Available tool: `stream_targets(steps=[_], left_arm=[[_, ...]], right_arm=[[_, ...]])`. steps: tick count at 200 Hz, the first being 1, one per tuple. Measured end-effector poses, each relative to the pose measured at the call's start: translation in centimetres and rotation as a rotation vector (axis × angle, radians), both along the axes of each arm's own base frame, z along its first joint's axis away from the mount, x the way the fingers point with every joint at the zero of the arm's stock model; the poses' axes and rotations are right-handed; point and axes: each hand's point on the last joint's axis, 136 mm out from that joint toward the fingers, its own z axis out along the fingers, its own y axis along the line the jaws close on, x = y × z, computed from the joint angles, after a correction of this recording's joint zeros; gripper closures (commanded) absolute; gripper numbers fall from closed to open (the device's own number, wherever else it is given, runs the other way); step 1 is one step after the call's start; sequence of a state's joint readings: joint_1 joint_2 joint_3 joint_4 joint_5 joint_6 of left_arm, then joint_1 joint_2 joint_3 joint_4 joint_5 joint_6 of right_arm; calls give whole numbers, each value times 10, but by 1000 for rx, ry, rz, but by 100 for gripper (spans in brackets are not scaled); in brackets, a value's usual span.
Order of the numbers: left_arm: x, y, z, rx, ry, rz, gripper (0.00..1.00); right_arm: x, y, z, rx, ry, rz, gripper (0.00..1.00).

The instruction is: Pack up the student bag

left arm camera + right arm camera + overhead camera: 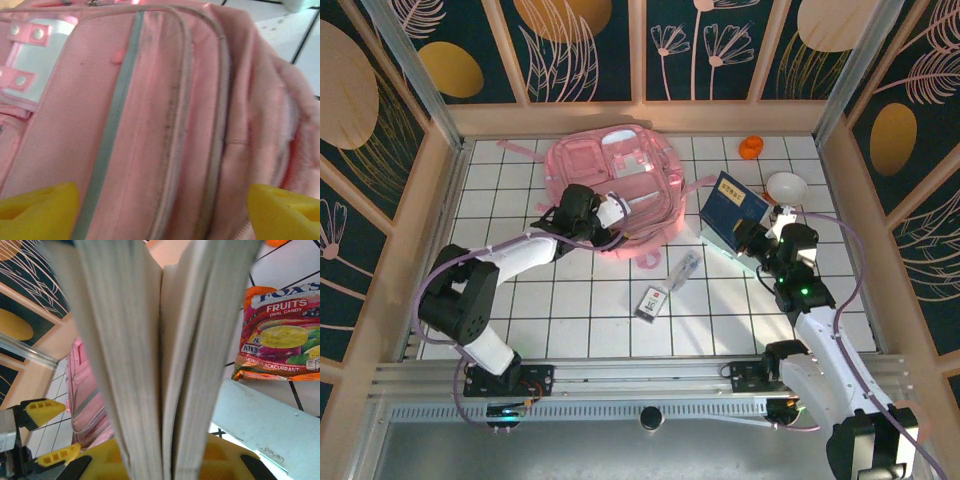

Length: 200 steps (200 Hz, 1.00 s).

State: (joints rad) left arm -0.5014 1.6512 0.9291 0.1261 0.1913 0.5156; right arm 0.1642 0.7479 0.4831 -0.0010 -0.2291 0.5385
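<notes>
On the table [570, 305], pinch the soft, limp bag [620, 180] at its zip [174, 115] with splayed left gripper [162, 212], book [735, 205] clamped in right gripper [755, 237].

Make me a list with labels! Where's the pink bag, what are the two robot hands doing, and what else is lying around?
bag: pink student bag, lying at the far side of the tiled table
left hand: left hand open at the bag's near edge, holding nothing
right hand: right hand shut on a tilted blue book, right of the bag
other things: candy packet, white bowl, small orange thing
</notes>
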Motion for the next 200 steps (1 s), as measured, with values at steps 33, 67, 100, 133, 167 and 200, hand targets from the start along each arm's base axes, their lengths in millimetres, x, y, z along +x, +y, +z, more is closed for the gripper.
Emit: stream_targets(steps=[33,67,100,133,167,200], left_arm=[[23,-10,5,-14,-30,15,13],[36,-18,-4,-13,-31,13,8],[37,-22,-24,4,5,-6,5],[48,-21,-28,33,-8,23,19],[53,-21,-29,48,-18,49,68],[40,-6,-13,38,-19,109,100]], right_arm=[[0,1,-1,1,3,3,100],[0,1,-1,2,4,7,100],[0,1,2,0,11,8,100],[1,2,11,0,-5,9,100],[1,1,11,12,9,3,100],[0,0,9,54,39,-23,100]])
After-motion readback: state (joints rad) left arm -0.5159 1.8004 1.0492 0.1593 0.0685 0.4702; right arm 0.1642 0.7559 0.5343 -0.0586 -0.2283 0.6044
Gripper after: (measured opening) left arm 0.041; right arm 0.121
